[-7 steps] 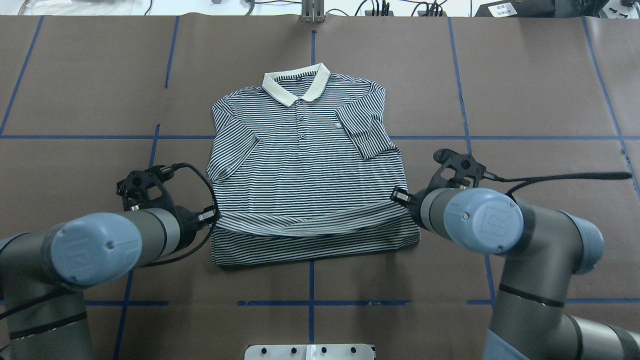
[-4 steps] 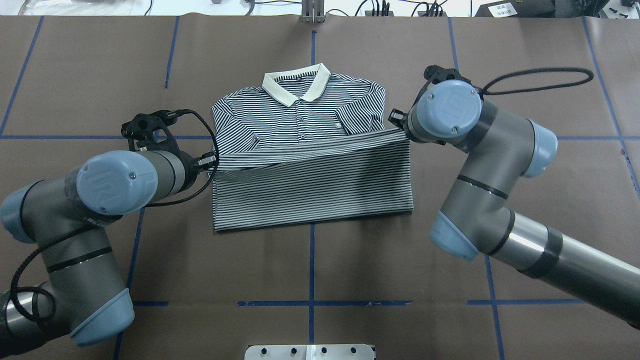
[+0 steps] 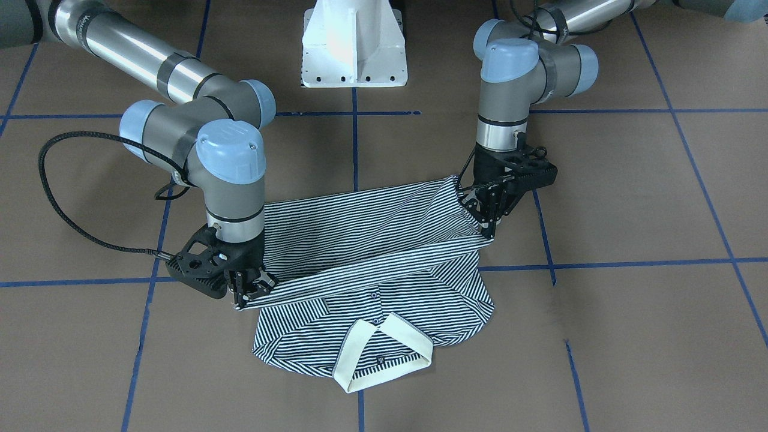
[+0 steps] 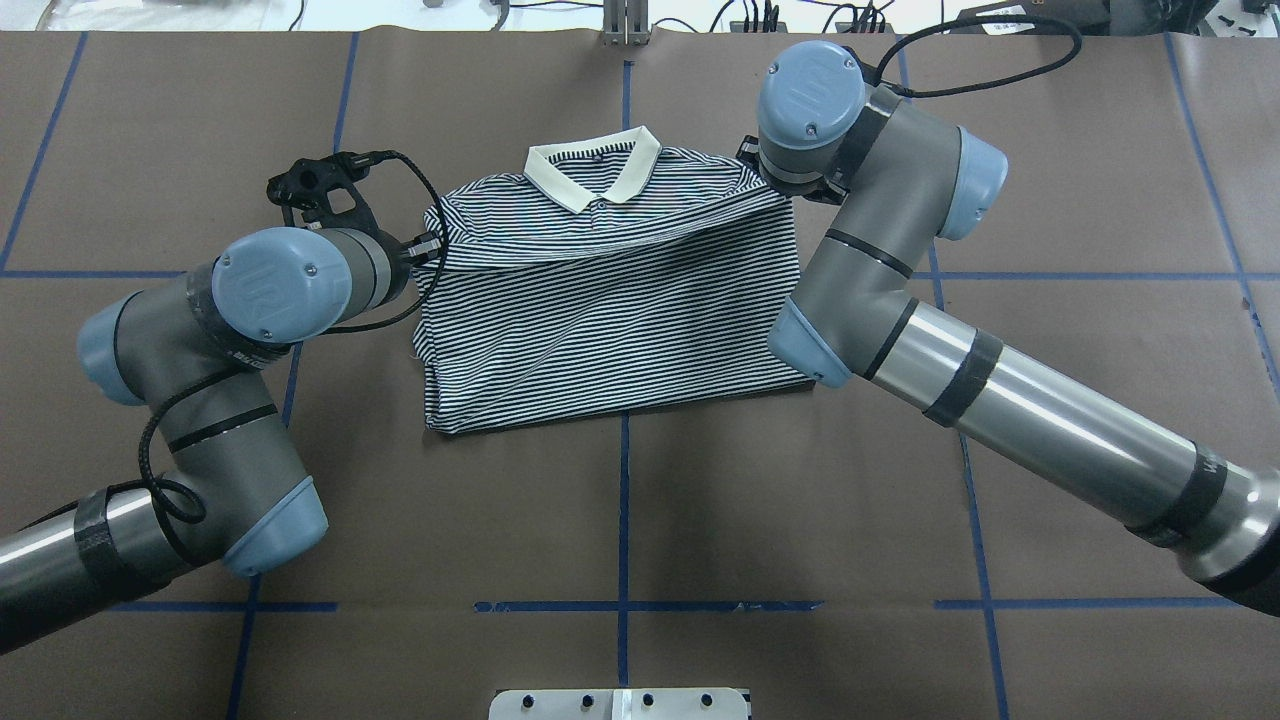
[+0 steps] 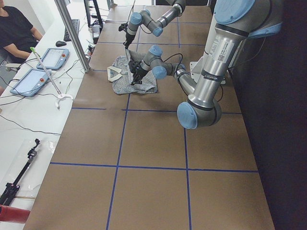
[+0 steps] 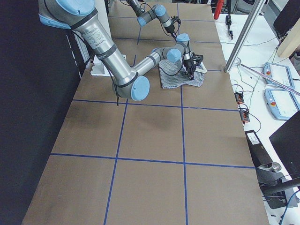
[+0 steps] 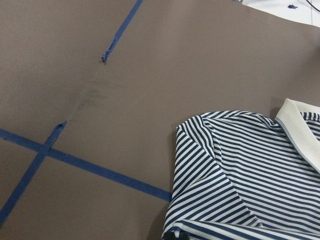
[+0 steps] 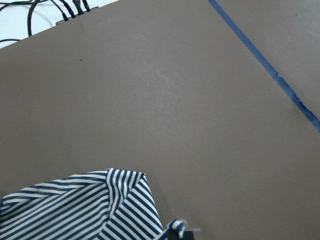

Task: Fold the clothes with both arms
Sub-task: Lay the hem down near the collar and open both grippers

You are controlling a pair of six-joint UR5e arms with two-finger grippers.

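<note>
Mid-table, the polo shirt (image 3: pixel 372 240) lies with its hem edge sagging between my left gripper (image 3: pixel 487 227) and right gripper (image 3: pixel 246 295), each pinched on a corner. It's light, floppy cloth, so corners are where I'd grab.

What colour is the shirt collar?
Plain cream; the collar of the polo shirt shows best in the front-facing view.

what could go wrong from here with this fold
1. The lifted hem runs slanted: the right gripper holds its corner nearer the collar than the left gripper does, so the polo shirt may land skewed.
2. Each gripper pinches only a small corner; one could slip, dropping that side.
3. The hem is close to the collar; carried further, it may cover it.
</note>
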